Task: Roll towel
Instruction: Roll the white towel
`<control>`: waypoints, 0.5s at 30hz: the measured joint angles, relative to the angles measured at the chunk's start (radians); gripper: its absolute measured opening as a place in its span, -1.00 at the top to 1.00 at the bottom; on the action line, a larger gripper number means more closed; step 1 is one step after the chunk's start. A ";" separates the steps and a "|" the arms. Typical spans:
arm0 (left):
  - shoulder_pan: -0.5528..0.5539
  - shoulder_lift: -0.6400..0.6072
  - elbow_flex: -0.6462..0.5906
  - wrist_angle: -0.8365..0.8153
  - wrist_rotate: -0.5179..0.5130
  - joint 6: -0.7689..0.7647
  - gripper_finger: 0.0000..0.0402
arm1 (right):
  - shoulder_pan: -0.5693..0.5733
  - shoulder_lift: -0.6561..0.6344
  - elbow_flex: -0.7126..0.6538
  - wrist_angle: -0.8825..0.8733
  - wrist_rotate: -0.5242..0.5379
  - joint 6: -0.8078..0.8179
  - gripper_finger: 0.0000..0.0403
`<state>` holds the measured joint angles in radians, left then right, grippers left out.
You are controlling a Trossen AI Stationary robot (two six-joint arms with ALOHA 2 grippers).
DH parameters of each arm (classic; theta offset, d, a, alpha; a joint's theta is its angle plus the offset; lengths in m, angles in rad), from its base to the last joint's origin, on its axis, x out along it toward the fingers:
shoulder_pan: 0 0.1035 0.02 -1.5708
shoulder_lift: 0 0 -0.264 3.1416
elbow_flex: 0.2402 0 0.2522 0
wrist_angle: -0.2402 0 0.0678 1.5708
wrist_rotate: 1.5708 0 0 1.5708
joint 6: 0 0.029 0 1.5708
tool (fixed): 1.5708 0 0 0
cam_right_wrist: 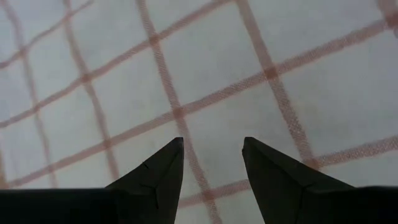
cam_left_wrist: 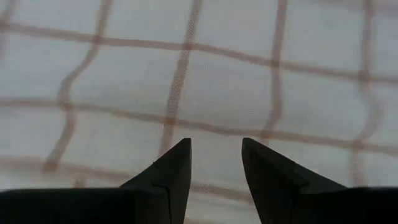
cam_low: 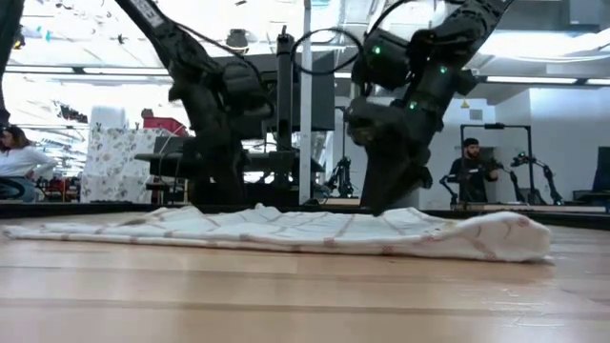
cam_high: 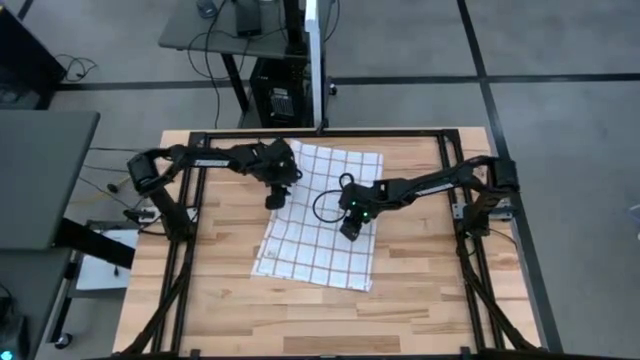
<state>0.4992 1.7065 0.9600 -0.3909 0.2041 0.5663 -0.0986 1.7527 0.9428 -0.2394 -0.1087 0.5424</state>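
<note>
Towel [cam_high: 322, 213] is spread flat on the tabletop [cam_high: 420, 290], its long axis tilted slightly off the near-far line. Left gripper [cam_high: 276, 200] is lowered over its left edge, right gripper [cam_high: 351, 231] over its middle-right; both jaws are parted, nothing held. Contact with cloth cannot be told.

We are seeing the towel [cam_left_wrist: 249, 81] running off every edge of both wrist views, so its borders are not showing there. In the low view, the left gripper [cam_low: 221, 195] and right gripper [cam_low: 386, 202] are standing dark against the bright room, and where their tips are meeting the cloth is hidden. At nine o'clock a seated person [cam_low: 17, 164] is being cut off by the edge, and toward three o'clock a standing person [cam_low: 472, 171] is appearing too small to make out.
</note>
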 joint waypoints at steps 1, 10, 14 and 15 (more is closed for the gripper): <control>0.000 0.011 0.000 0.008 -0.006 0.020 0.38 | 0.001 0.005 0.000 0.000 0.001 0.009 0.20; 0.019 0.052 0.004 -0.051 -0.049 0.070 0.38 | 0.021 0.062 0.006 -0.024 0.005 0.000 0.20; 0.043 0.048 0.005 -0.124 -0.048 0.069 0.38 | 0.026 0.054 0.007 -0.078 0.030 -0.048 0.20; 0.050 0.049 0.005 -0.144 -0.048 0.069 0.38 | 0.026 0.053 0.006 -0.087 0.034 -0.061 0.20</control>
<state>0.5494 1.7556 0.9649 -0.5347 0.1565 0.6353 -0.0728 1.8057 0.9489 -0.3268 -0.0750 0.4809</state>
